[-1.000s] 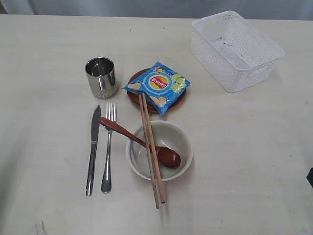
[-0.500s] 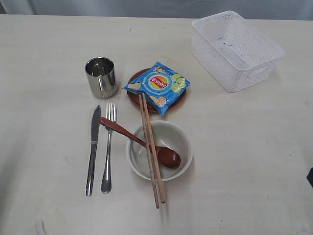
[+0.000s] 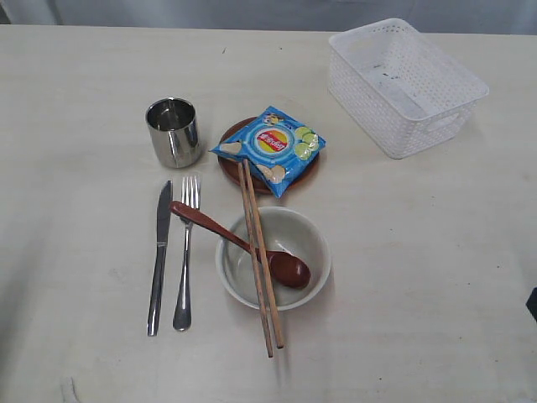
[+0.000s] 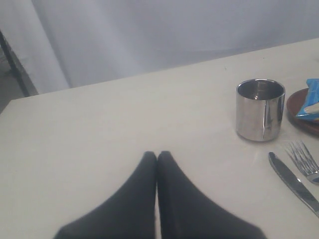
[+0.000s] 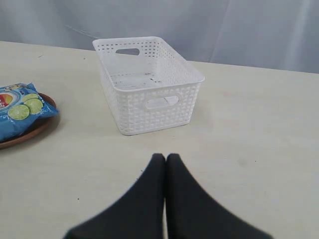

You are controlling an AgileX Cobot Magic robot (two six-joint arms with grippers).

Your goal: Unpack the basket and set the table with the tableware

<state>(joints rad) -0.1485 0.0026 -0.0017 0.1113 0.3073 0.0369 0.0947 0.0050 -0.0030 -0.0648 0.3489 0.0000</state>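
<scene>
Basket [image 3: 403,126] sitting empty, beyond bowl [image 3: 312,239], to its right. Knife [image 3: 159,252] and fork [image 3: 185,252] lying left of bowl, spoon [image 3: 210,222] and chopsticks [image 3: 258,252] resting across it. Left gripper [image 4: 157,158] and right gripper [image 5: 165,159] hovering pinched together, gripping nothing. Unpacking looking done; next move likely calling for minor tidying only.

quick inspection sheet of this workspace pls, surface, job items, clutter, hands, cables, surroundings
surface: table pale, faint marks, no spill seen
job's things: basket upright, empty; cup upright; knife and fork side by side; spoon head in the bowl, handle over the fork; chopsticks laid across the bowl, far ends reaching the plate
clutter: chip bag lying on the plate
hands: left hand shut, holding nothing; right hand shut, holding nothing
cables: nothing seen
surroundings: pale curtain behind the table
</scene>
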